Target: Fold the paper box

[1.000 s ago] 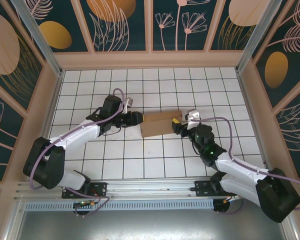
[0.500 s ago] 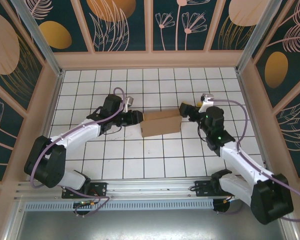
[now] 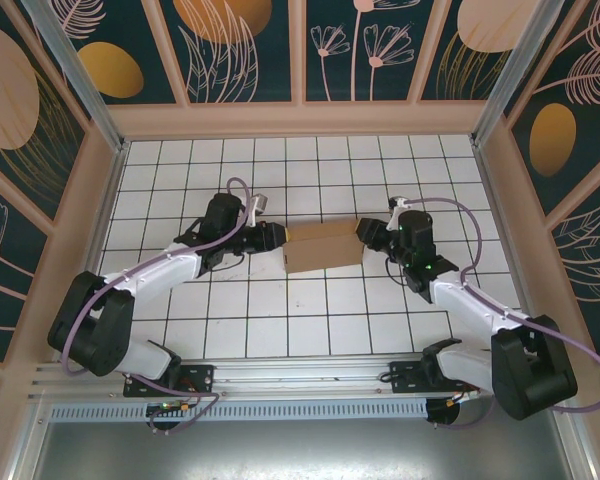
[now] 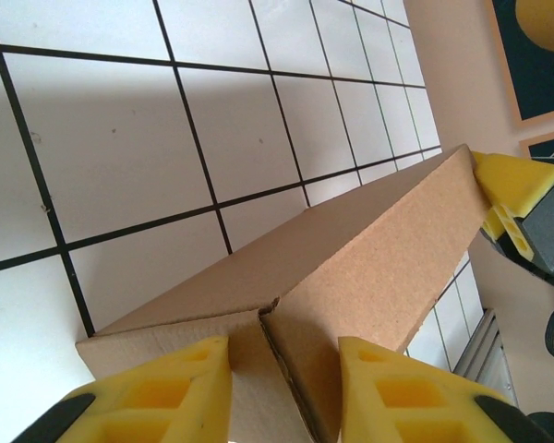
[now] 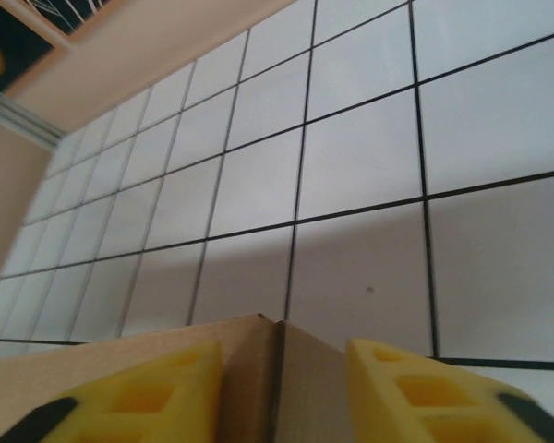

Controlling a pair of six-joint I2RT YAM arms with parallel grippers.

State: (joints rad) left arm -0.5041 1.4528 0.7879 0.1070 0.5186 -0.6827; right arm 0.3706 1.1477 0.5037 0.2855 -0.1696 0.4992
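From the near edge, the left arm [image 3: 150,275] comes in from 7 o'clock and the right arm [image 3: 470,305] from 5 o'clock over the white tiled table [image 3: 280,330]. They meet at the box [image 3: 323,247], which lies closed at the middle of the table with its long side running from 9 to 3 o'clock.

The left gripper [image 3: 277,238] is at the box's 9 o'clock end. In the left wrist view its yellow fingers [image 4: 157,392] stand a little apart on either side of a seam [image 4: 270,323] in the end of the box. Cardboard fills the gap and also runs on behind the finger at 7 o'clock, so I cannot tell if the jaws pinch it or only press against it.

The right gripper [image 3: 364,232] is at the 3 o'clock end. Its own camera shows the same: narrow-set jaws with the box end between them. I cannot tell whether it has a real hold.

Beyond the box, bare tiles run to the patterned wall [image 3: 250,50] at 12 o'clock.
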